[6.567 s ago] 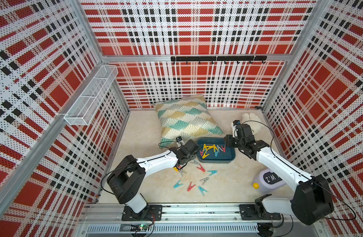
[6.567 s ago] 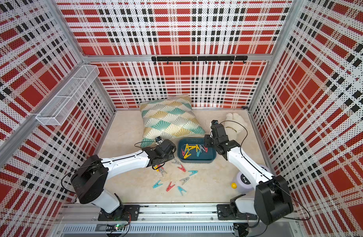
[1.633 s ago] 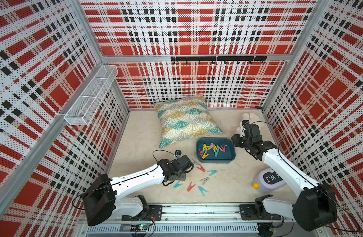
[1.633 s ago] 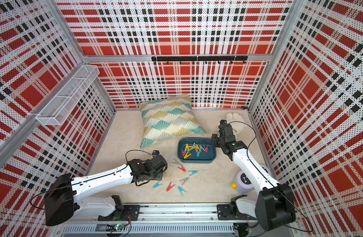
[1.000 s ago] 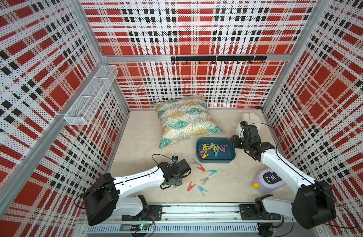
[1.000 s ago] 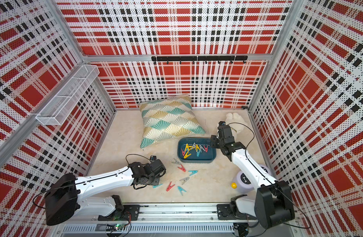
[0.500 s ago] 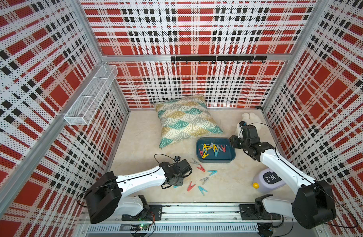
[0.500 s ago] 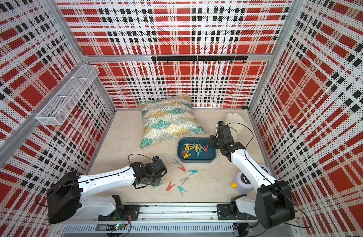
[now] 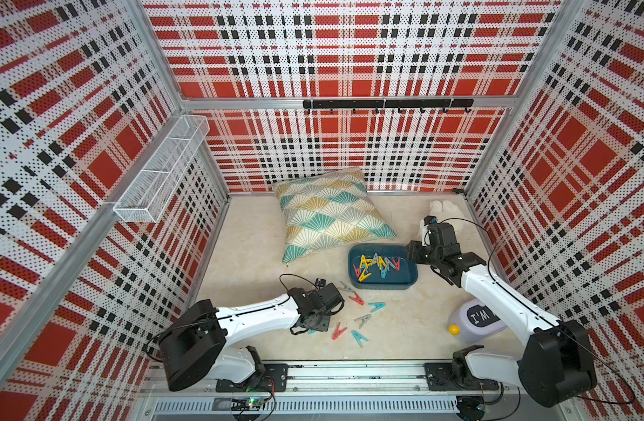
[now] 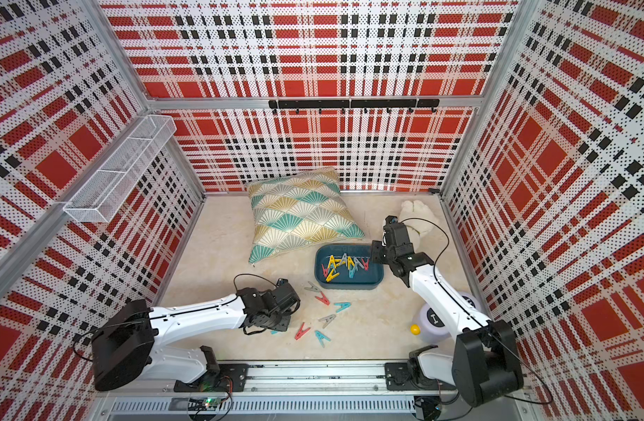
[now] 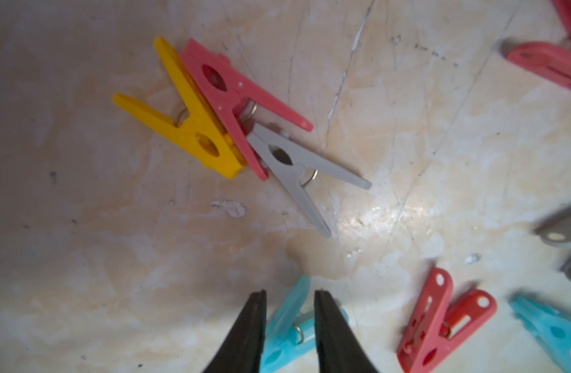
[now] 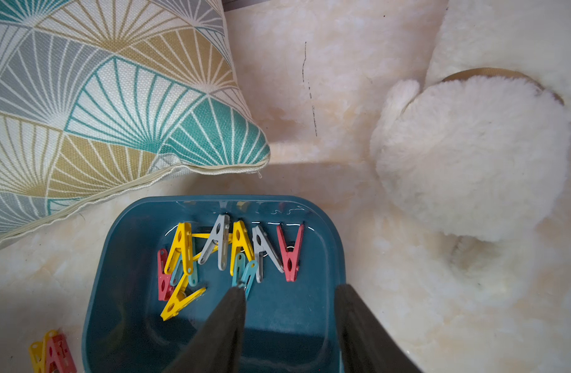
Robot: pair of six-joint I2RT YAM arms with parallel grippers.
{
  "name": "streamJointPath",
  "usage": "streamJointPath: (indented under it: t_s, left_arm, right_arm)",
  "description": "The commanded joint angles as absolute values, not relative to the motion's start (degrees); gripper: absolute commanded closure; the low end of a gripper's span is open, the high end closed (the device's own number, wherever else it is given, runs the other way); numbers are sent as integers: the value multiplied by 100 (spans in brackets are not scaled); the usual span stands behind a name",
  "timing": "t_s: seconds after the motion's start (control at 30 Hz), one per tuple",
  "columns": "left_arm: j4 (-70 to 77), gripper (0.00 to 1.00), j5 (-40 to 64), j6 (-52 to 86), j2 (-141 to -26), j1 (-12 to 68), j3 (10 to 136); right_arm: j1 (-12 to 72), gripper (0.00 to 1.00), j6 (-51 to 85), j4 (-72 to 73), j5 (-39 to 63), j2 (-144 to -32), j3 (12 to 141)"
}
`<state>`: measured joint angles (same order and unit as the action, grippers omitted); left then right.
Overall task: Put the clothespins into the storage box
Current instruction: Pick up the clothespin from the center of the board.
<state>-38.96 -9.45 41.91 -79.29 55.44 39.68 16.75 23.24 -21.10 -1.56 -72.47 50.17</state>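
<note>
The left pincer [image 11: 289,294] points down at the pale marbled tabletop [image 11: 83,252]. Its two black fingers [image 11: 245,332] stand a narrow gap apart, astride a teal-blue plastic clothespin [image 11: 282,319] that lies flat. I cannot tell whether they pinch it or only flank it. Just beside that pincer lies a red plastic clothespin [image 11: 439,319]. Past that are a second teal-blue one [image 11: 555,332] and a grey one [image 11: 558,231] cut off by the frame. Farther ahead of the fingertips, a grey clothespin [image 11: 297,168], a pinkish-red one [image 11: 229,93] and a yellow one [image 11: 193,129] lie touching in a cluster. In both top views this pincer sits low among the loose clothespins [image 9: 356,299] [image 10: 323,299]. The shallow dark teal-blue plastic storage box [image 9: 384,285] lies beyond them.

The right pincer [image 12: 290,289] hangs over one end of the storage box [image 12: 287,323], fingers spread wide with nothing between them. Just ahead of its fingertips, inside the box, lies a heap of yellow, grey, red and teal clothespins [image 12: 239,245]. Outside the box, off to that pincer's side, a yellow and red pair [image 12: 51,352] lies on the tabletop. Beyond the box's far rim are the corner of a fabric pillow with a teal, gold and grey fan pattern [image 12: 100,97] and a fluffy white plush thing [image 12: 471,155]. Farthest off, a long white wire mesh basket [image 9: 160,171] hangs on the wall.
</note>
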Motion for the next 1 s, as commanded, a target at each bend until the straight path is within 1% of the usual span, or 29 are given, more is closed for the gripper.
streamJointPath:
  t_s: [0.0,0.2,0.5,0.6,0.73,0.87,0.97]
  left_arm:
    - [-3719,68,-893,4161,-7981,5572,3947]
    - [-3709,71,-868,4184,-7990,5581,3928]
    - [-3727,75,-887,4183,-8345,5570,3942]
    - [-3710,80,-907,4184,-8389,5572,3946]
    - [-3639,91,-933,4200,-8363,5571,3959]
    - [-3800,95,-955,4184,-8178,5619,4177]
    - [-4101,96,-1105,4158,-7927,5664,4601]
  right_arm:
    - [1722,48,2344,-2056,-222,-7172,5010]
    - [1731,48,2359,-2048,-211,-7171,5027]
    - [1747,48,2315,-2126,-296,-7093,5062]
    - [1740,48,2313,-2119,-283,-7075,5054]
    - [1740,48,2281,-2143,-299,-7075,5001]
    - [1743,48,2263,-2146,-308,-7149,5025]
    - [1740,48,2228,-2212,-362,-7215,5101]
